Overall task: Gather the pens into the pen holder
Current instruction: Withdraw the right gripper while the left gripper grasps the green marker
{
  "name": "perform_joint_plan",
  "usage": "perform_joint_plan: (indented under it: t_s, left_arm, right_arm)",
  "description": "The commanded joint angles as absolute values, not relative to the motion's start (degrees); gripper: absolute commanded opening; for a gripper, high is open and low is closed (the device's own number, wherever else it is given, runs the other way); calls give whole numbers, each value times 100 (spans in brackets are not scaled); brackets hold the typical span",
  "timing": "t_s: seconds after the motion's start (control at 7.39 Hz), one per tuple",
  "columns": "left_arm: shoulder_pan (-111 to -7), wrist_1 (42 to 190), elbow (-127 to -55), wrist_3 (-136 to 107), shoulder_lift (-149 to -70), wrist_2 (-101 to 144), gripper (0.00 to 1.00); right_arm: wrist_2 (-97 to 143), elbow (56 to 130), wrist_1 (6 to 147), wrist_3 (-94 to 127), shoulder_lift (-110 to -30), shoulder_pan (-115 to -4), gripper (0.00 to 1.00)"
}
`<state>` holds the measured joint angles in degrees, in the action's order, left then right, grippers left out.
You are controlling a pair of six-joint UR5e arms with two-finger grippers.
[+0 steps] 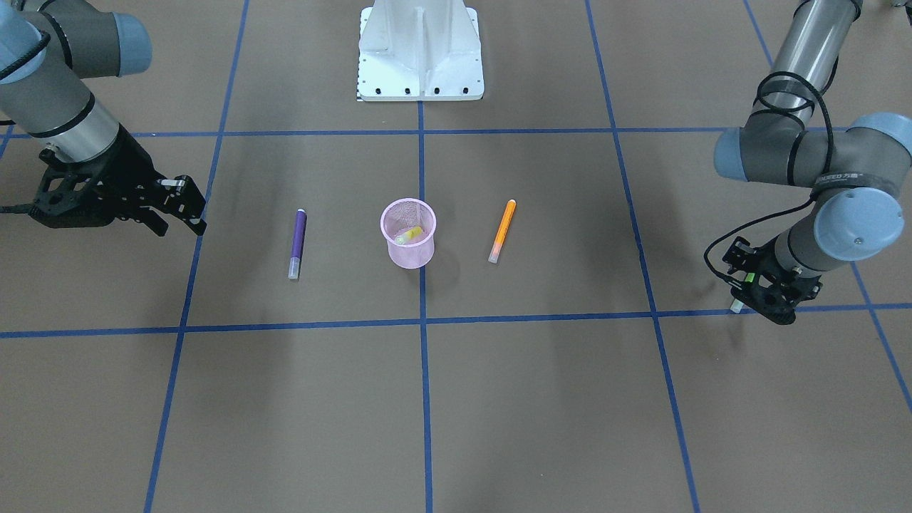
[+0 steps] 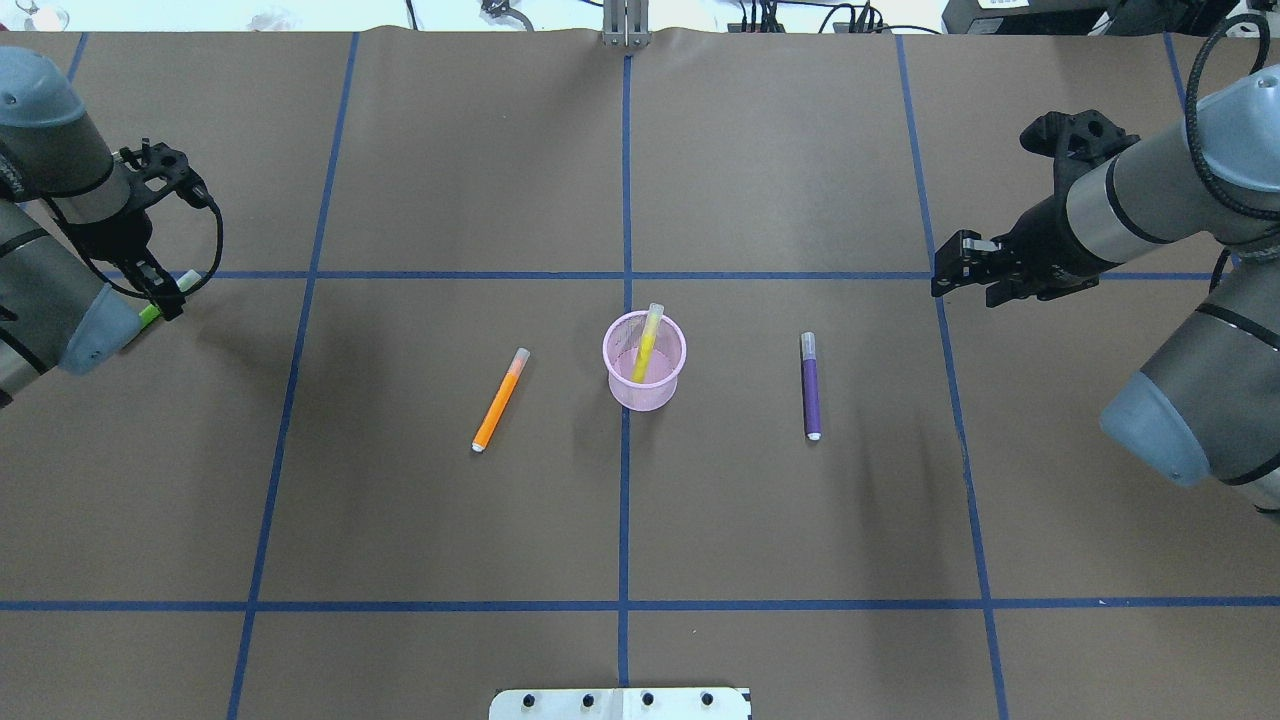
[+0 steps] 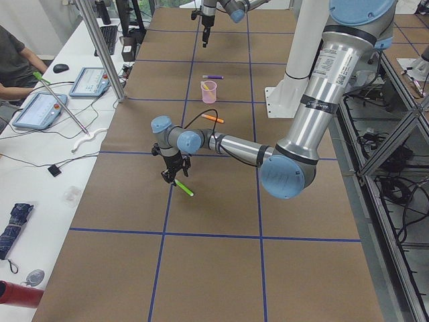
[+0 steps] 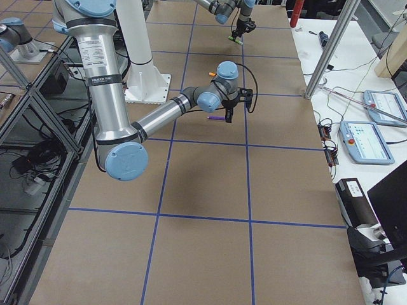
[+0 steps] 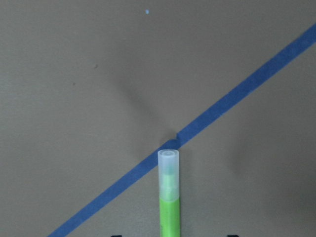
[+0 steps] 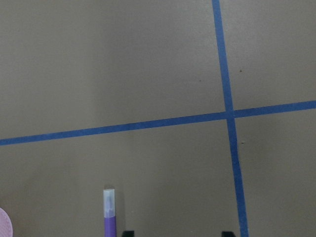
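Note:
The pink mesh pen holder stands at the table's middle with a yellow pen leaning inside it. An orange pen lies flat to its left and a purple pen to its right, both on the brown table. Far to the left, my left gripper is open over a green pen, which lies on the table with its pale cap pointing outward. My right gripper hovers open and holds nothing, a little right of and beyond the purple pen.
Blue tape lines divide the brown table into squares. The white robot base sits at the table's near edge. In the exterior left view a side bench holds tablets and cables, and a seated person is there.

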<state>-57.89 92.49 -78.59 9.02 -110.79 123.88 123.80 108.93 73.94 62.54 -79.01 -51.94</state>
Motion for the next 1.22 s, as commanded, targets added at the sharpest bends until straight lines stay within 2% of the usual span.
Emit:
perform_joint_plan:
  t_s: [0.0, 0.14, 0.27, 0.95, 1.08]
  left_arm:
    - [-5740, 9237, -7647, 1002, -11249, 12437, 68]
    - [-5739, 9237, -7551, 1002, -11346, 12428, 67]
    - [-5739, 9246, -7532, 1011, -11355, 12428, 60]
    - [-5739, 9246, -7427, 1037, -11338, 12401, 57]
    - [-5739, 9246, -7375, 1037, -11347, 12393, 52]
  right_arm:
    - [12480, 10837, 7383, 6196, -7928, -5247, 68]
    - [12463, 10820, 7374, 6196, -7928, -5238, 68]
    - [12463, 10819, 7365, 6196, -7919, -5238, 69]
    - [12428, 10802, 7339, 6196, -7919, -5238, 71]
    - [12428, 10802, 7339, 6196, -7928, -5230, 72]
